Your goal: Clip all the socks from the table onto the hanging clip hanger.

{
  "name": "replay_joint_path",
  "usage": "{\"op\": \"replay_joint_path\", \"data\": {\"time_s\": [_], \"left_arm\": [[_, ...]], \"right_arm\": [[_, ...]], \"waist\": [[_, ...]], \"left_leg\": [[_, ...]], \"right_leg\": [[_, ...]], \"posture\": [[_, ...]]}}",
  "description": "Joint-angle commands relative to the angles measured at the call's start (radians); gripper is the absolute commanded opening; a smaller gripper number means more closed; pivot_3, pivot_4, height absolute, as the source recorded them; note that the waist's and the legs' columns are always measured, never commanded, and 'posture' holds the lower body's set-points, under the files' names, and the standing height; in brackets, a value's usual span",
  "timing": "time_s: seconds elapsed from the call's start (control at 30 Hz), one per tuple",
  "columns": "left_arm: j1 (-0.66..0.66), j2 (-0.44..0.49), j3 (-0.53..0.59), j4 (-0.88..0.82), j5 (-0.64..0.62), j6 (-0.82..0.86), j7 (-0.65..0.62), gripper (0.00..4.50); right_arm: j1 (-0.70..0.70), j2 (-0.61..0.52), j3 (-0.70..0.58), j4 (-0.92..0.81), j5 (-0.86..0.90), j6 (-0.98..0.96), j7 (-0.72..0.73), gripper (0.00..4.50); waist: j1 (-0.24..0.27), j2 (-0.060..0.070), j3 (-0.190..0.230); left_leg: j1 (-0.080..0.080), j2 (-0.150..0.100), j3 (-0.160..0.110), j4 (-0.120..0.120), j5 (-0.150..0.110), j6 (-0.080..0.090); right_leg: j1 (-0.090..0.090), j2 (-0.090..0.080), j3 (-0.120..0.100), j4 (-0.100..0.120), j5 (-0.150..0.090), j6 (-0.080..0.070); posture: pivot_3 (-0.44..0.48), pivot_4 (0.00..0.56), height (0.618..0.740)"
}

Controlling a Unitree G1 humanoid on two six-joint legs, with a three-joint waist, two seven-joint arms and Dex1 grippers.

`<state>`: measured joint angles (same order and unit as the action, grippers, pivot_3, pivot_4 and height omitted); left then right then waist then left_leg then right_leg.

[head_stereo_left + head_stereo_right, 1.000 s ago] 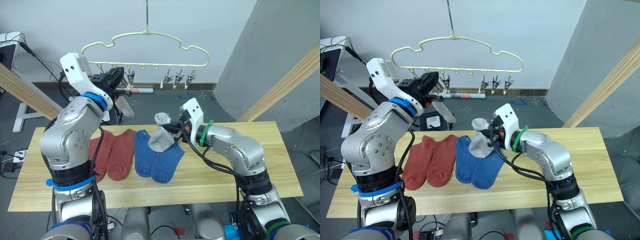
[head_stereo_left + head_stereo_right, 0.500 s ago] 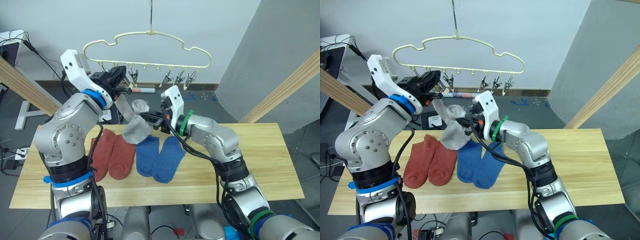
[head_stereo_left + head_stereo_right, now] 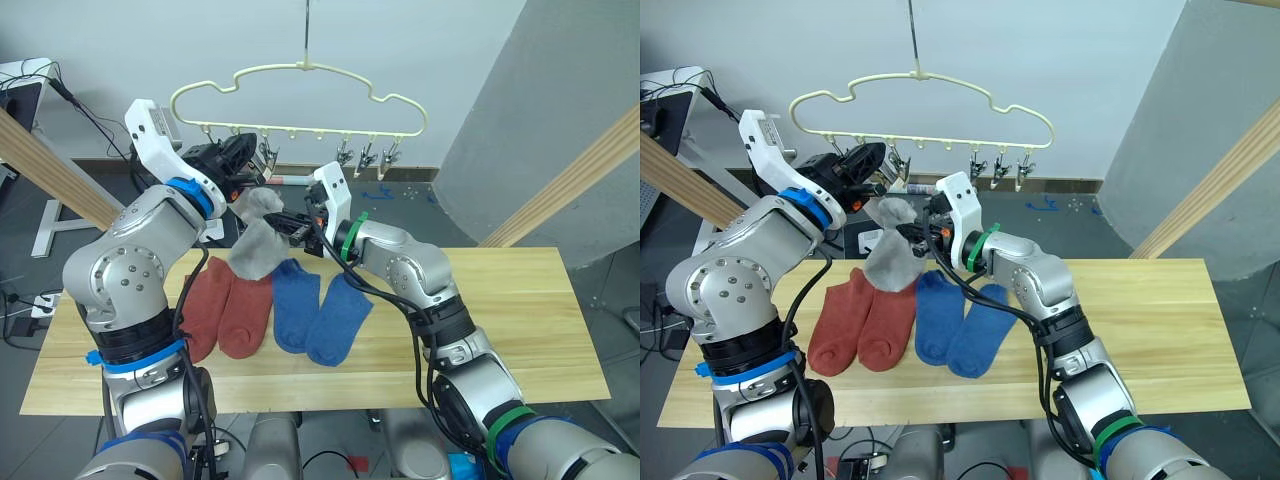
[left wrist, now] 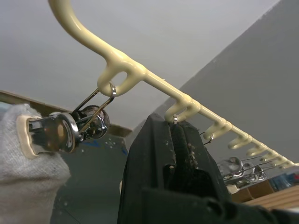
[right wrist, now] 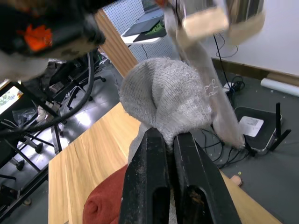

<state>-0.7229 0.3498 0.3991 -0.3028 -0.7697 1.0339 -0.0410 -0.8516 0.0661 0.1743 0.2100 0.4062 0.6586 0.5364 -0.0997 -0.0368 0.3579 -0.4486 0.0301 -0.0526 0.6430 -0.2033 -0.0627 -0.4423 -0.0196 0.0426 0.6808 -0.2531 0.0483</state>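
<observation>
The pale yellow clip hanger hangs above the table's far edge, with silver clips along its bar. My left gripper is up at the bar's left end, shut on one clip. My right gripper is shut on a light grey sock, held raised just below the left gripper. A second grey strip hangs from a neighbouring clip. Two rust-red socks and two blue socks lie flat on the table.
Thick wooden poles slant at the left and right. A grey curved wall stands at the back right. Cables and a white tube lie on the floor behind the table. The table's right half is bare wood.
My right gripper has carried the grey sock up and to the left, from over the blue socks to just under the left gripper. The left gripper stayed at the hanger.
</observation>
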Motion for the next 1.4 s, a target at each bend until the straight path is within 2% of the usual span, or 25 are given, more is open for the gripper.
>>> {"op": "replay_joint_path", "data": {"time_s": [0.03,0.4,0.97,1.27,1.4], "left_arm": [[-0.009,0.02,0.02,-0.023,-0.021,0.008,0.01,0.0],[0.007,0.034,0.012,-0.032,-0.033,0.007,0.021,0.0],[0.027,0.037,0.011,-0.045,-0.026,-0.001,0.026,0.0],[0.038,0.038,0.007,-0.048,-0.021,-0.01,0.018,0.0],[0.04,0.036,0.005,-0.05,-0.034,0.0,0.012,1.18]], "right_arm": [[-0.03,0.021,-0.024,0.006,0.005,-0.036,0.011,0.01],[-0.05,0.021,-0.046,0.022,0.005,-0.043,0.017,0.01],[-0.134,0.061,-0.062,0.158,-0.001,-0.122,0.02,0.01],[-0.137,0.057,-0.068,0.149,0.004,-0.118,0.03,0.01],[-0.131,0.056,-0.069,0.14,0.006,-0.11,0.029,0.0]], "waist": [[0.001,0.0,0.0],[0.003,0.0,0.0],[0.012,0.0,-0.001],[0.012,0.0,-0.001],[0.013,0.0,-0.001]], "left_leg": [[0.0,0.0,0.0,0.0,0.0,0.0],[0.0,0.0,0.0,0.0,0.0,0.0],[0.0,0.0,0.0,0.0,0.0,0.0],[0.0,0.0,0.0,0.001,0.0,0.0],[0.0,0.0,0.0,0.001,0.0,0.0]], "right_leg": [[0.0,0.0,0.0,0.0,0.0,0.0],[0.0,0.0,0.0,0.0,0.0,0.0],[0.0,0.0,0.0,0.001,0.001,-0.001],[0.0,0.0,0.0,0.001,0.001,-0.001],[0.0,0.0,0.0,0.001,0.001,-0.001]], "posture": [[-0.115,0.321,0.74],[-0.112,0.318,0.74],[-0.085,0.306,0.74],[-0.088,0.31,0.74],[-0.091,0.313,0.74]]}}
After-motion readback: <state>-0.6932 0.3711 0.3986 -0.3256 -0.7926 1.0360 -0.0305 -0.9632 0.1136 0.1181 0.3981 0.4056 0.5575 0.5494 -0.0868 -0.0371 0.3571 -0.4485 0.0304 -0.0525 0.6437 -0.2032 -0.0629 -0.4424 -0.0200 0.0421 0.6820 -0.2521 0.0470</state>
